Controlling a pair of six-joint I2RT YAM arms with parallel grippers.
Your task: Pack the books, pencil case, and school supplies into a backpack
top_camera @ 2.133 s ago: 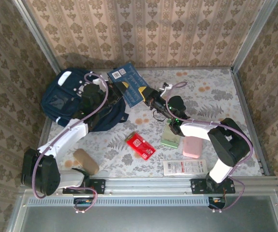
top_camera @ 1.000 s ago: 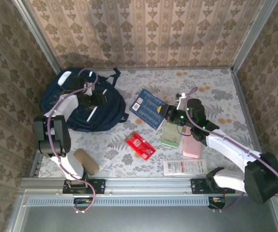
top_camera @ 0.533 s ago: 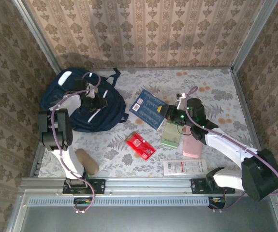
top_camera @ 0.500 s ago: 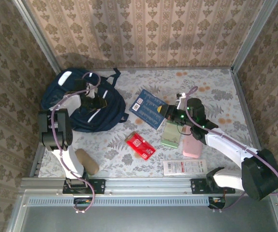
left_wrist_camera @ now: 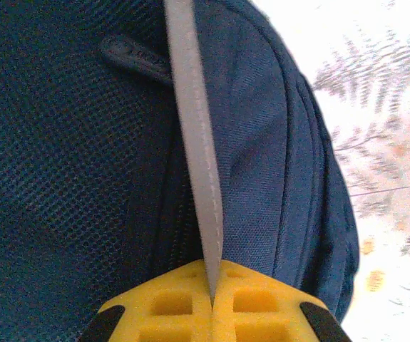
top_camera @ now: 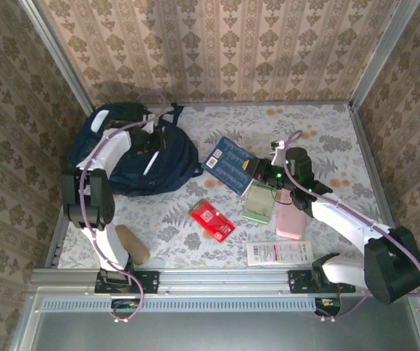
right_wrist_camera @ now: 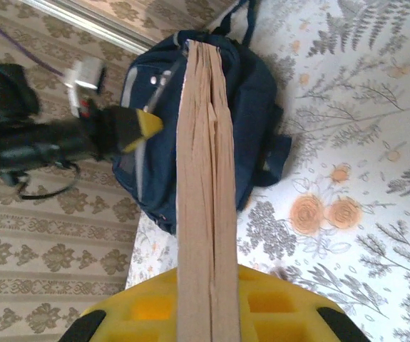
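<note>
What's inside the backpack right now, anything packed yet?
Unknown: the backpack is seen from outside, its navy fabric covering any contents. The left hand is shut on a white strip of it. One blue book is outside it, held in the right hand.

Bright, even overhead light fills the top view, with soft shadow around the backpack. In the left wrist view the desk at upper right glares white and blurs. In the right wrist view the book is soft along its near edge at lower centre.
</note>
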